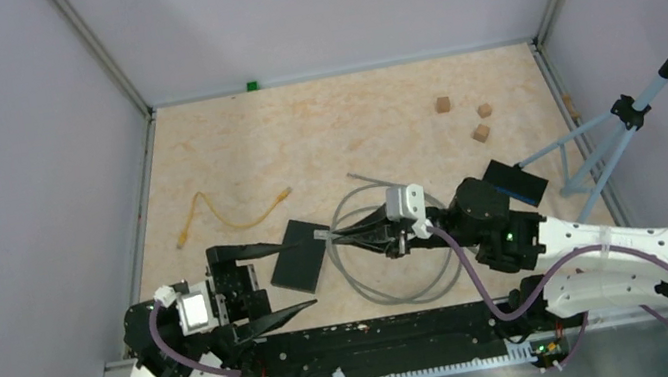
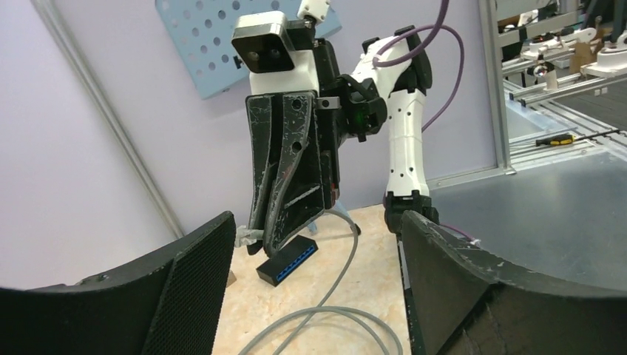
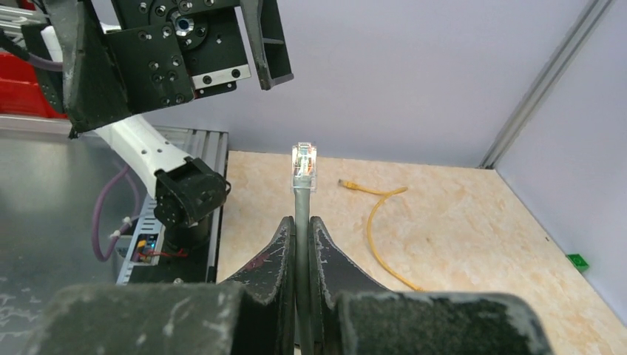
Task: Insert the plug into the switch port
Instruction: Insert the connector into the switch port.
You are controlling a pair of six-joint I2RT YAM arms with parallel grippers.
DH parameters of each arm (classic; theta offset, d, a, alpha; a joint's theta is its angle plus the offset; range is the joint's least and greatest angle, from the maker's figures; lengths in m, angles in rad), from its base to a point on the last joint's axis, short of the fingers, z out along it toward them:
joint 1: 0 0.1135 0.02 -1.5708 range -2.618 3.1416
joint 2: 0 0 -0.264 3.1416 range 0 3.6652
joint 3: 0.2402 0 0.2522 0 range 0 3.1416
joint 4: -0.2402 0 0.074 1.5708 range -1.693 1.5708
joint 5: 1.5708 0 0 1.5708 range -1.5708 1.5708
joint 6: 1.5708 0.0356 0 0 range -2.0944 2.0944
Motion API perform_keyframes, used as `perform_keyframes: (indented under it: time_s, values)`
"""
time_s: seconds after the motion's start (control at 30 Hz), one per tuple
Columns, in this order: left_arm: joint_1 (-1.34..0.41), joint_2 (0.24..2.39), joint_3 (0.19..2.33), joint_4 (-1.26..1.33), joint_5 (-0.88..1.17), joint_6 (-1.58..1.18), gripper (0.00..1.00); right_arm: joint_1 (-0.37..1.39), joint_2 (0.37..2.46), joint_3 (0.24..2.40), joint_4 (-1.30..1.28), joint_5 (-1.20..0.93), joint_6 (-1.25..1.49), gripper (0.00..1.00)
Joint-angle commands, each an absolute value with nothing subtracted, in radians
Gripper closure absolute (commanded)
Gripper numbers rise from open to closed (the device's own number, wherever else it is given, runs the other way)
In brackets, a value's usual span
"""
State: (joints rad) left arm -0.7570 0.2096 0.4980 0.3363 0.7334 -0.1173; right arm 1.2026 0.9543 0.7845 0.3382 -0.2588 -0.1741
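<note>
- ok so the right pincer (image 3: 303,222) is clamped tight on the grey cable (image 1: 397,295), just behind the plug (image 3: 304,159). The clear plug pokes out past the fingertips, free on every side.
- from above, the plug sits right at the right-hand edge of the switch (image 1: 298,255), a flat black box lying at an angle on the counter (image 1: 350,125). It isn't in a port.
- in the left wrist view another black box, the one by the tripod, shows a row of blue ports along one long side, with the right pincer's tip hanging just above and to the left of it.
- the left pincer (image 1: 296,278) is spread wide with nothing in it, high up by the near edge, fingers on either side of the switch's near-left corner. Pretty crowded there.
- the rest of the grey cable loops in a big ring under the right arm and runs close to the near edge.
- a yellow cable (image 1: 223,216) lies well to the left, not far from the left wall rail.
- three small wooden cubes (image 1: 481,133) sit far right, and a tripod (image 1: 605,135) leans in over the right edge.
- the widest bare stretch of board is at the far side, between the yellow cable and the cubes.
</note>
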Motion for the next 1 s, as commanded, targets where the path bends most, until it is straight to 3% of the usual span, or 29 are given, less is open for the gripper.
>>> perform_keyframes:
  time_s: [0.0, 0.33, 0.43, 0.53, 0.7, 0.97]
  values:
    - [-0.758, 0.193, 0.549, 0.219, 0.791, -0.013, 0.15, 1.207, 0.911, 0.84, 0.295, -0.314, -0.193, 1.0]
    - [-0.758, 0.195, 0.566, 0.14, 0.727, 0.012, 0.2, 1.207, 0.898, 0.844, 0.253, -0.39, -0.277, 1.0]
    - [-0.758, 0.205, 0.571, 0.06, 0.398, -0.164, 0.03, 1.208, 0.924, 0.849, 0.177, -0.281, -0.297, 1.0]
    - [-0.758, 0.241, 0.594, -0.112, 0.143, -0.303, 0.01, 1.207, 0.938, 0.817, 0.122, -0.142, -0.281, 1.0]
    - [-0.758, 0.397, 0.582, -0.309, -0.045, -0.485, 0.01, 1.207, 0.941, 0.735, 0.035, 0.075, -0.266, 1.0]
    - [-0.745, 0.494, 0.469, -0.308, -0.185, -0.67, 0.01, 1.208, 1.023, 0.79, -0.152, 0.432, -0.39, 1.0]
